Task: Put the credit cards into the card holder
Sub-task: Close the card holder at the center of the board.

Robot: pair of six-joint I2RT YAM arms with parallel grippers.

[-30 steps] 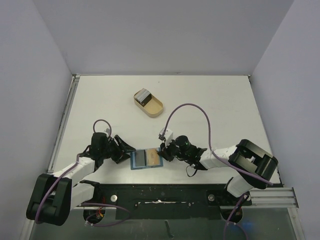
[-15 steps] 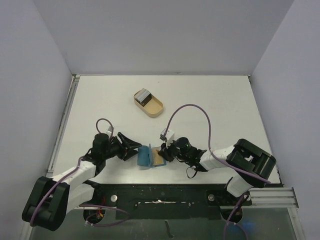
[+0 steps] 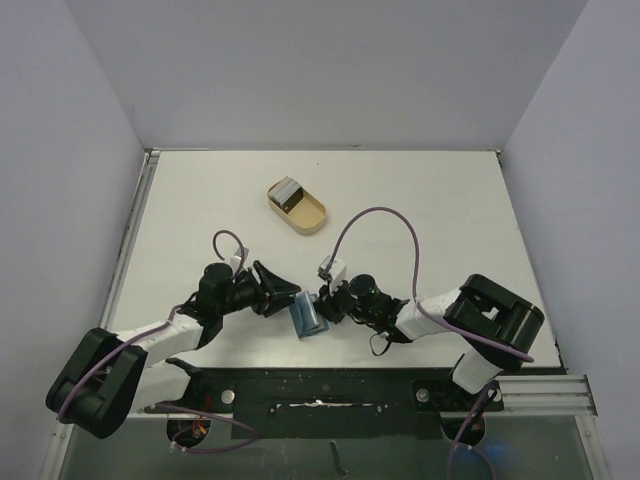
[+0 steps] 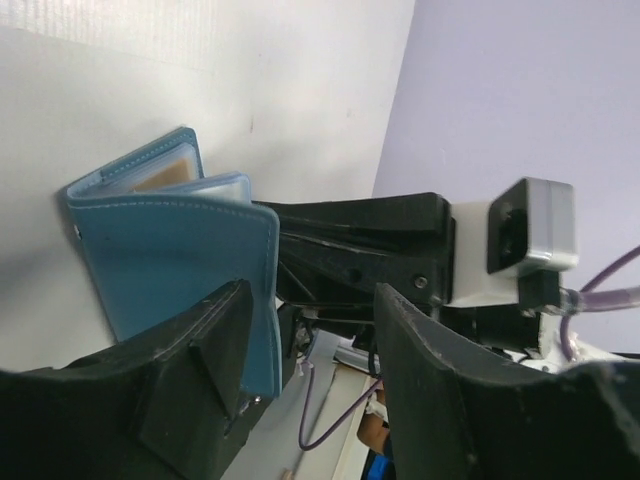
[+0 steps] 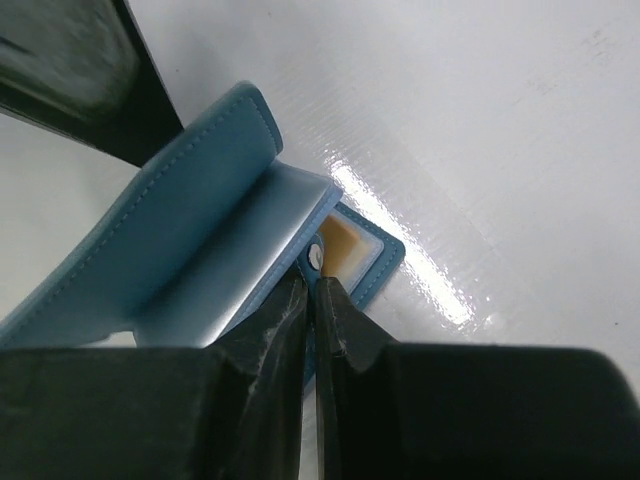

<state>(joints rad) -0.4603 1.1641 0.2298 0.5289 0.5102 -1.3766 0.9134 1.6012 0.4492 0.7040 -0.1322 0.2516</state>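
Note:
The teal card holder stands half folded near the table's front edge, between my two grippers. My left gripper is open, and one finger presses against the outside of the raised cover. My right gripper is shut on the holder's snap tab. A tan-orange card sits in an inner pocket and also shows in the left wrist view. More credit cards, grey and dark, lie stacked in the tan tray.
The tan oblong tray sits at the middle back of the white table. Purple walls stand on three sides. A metal rail runs along the left edge. The black base bar runs along the front.
The holder lay flat and open a second ago. My left gripper has moved right and pushed its left cover up and over toward the right. My right gripper has held its place.

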